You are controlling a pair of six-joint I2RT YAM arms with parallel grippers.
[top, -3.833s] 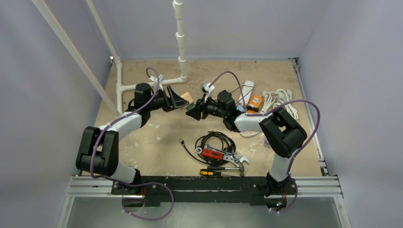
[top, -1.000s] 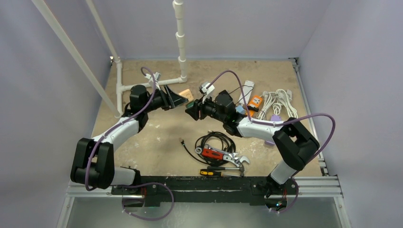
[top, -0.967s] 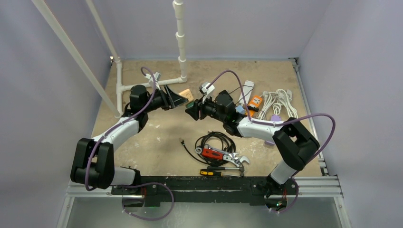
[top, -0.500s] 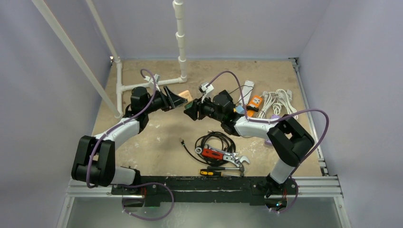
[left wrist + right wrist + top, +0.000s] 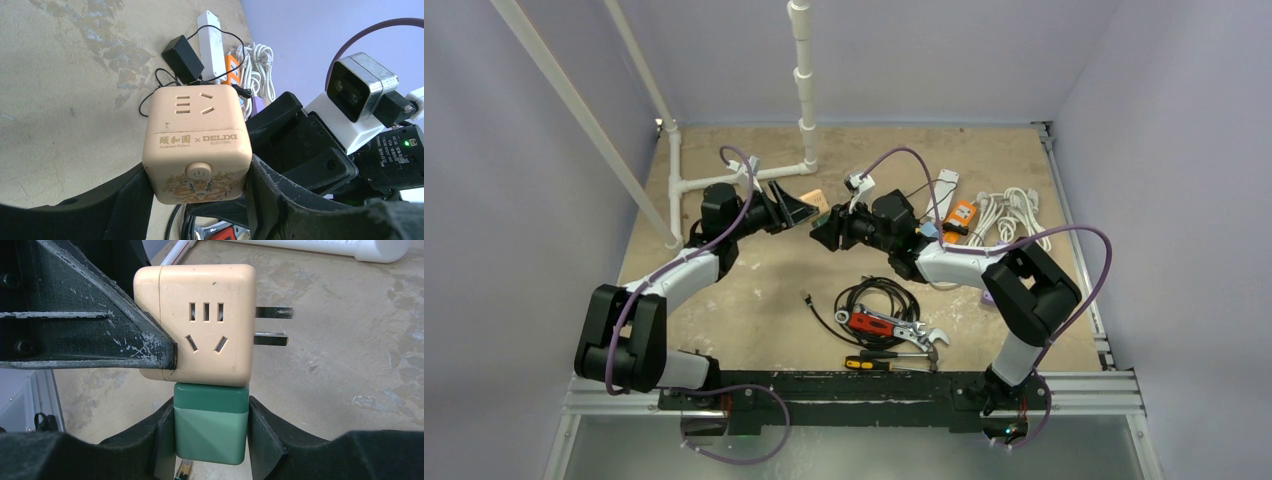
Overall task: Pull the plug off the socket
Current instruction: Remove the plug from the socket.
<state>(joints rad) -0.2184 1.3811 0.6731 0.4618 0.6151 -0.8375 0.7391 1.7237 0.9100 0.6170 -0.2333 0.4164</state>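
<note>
Gripping the peach cube socket (image 5: 196,135) by its sides with the left end effector (image 5: 197,189). Clamping the green plug (image 5: 211,420) in the right end effector (image 5: 211,437), flush against one socket face. Holding both above the far middle of the tabletop (image 5: 769,290).

Both arms stretched inward, left tool (image 5: 197,192) and right tool (image 5: 211,440) tip to tip, jaws clamped

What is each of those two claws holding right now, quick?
Left gripper: closed on the beige cube socket.
Right gripper: closed on the green plug seated in that socket.
</note>
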